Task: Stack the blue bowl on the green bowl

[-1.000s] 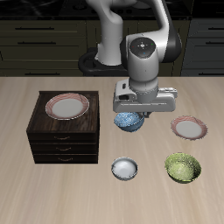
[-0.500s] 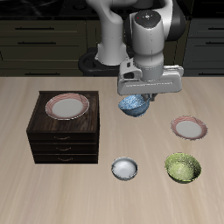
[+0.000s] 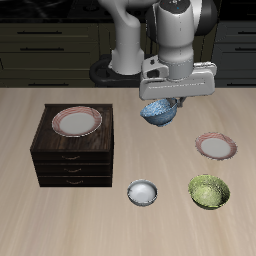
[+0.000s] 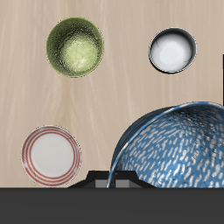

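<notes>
My gripper (image 3: 166,101) is shut on the rim of the blue bowl (image 3: 158,112) and holds it tilted, well above the table, near the middle. In the wrist view the blue bowl (image 4: 175,149) fills much of the frame, its speckled white-and-blue inside showing. The green bowl (image 3: 209,191) sits on the table near the front edge, lower than the gripper and off to one side of it. It also shows in the wrist view (image 4: 75,47), apart from the blue bowl.
A small white-grey bowl (image 3: 143,192) sits near the front edge beside the green bowl. A pink-rimmed plate (image 3: 216,147) lies behind the green bowl. A dark wooden drawer cabinet (image 3: 71,158) carries another pink-rimmed plate (image 3: 77,122) on top.
My gripper has risen with the blue bowl, lifting it off the table, and moved a little toward the side where the green bowl stands. The bowl now hangs tilted.
</notes>
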Robot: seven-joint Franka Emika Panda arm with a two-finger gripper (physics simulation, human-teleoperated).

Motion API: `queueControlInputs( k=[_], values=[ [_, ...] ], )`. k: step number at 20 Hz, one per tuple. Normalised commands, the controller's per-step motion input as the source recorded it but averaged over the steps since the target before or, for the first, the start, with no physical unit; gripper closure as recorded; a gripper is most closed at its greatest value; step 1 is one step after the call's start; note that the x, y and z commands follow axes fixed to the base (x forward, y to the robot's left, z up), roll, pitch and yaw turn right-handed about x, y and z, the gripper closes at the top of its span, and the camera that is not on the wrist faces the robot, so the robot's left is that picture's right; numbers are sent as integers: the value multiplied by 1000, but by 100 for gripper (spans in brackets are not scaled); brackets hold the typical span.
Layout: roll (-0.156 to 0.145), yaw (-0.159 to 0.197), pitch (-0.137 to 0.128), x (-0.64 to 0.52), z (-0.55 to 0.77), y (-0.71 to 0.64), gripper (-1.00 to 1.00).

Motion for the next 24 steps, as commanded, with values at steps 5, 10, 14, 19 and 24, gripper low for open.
queueControlInputs(
  k=[5, 10, 14, 19, 24],
  values=[
    [-13, 6, -22, 222, 218, 173, 100],
    [-9, 0, -16, 252, 116, 147, 100],
    [-37, -3, 4, 395, 73, 124, 100],
    [-21, -11, 1, 239, 46, 137, 100],
    [-2, -28, 9, 238, 45, 226, 100]
  ],
)
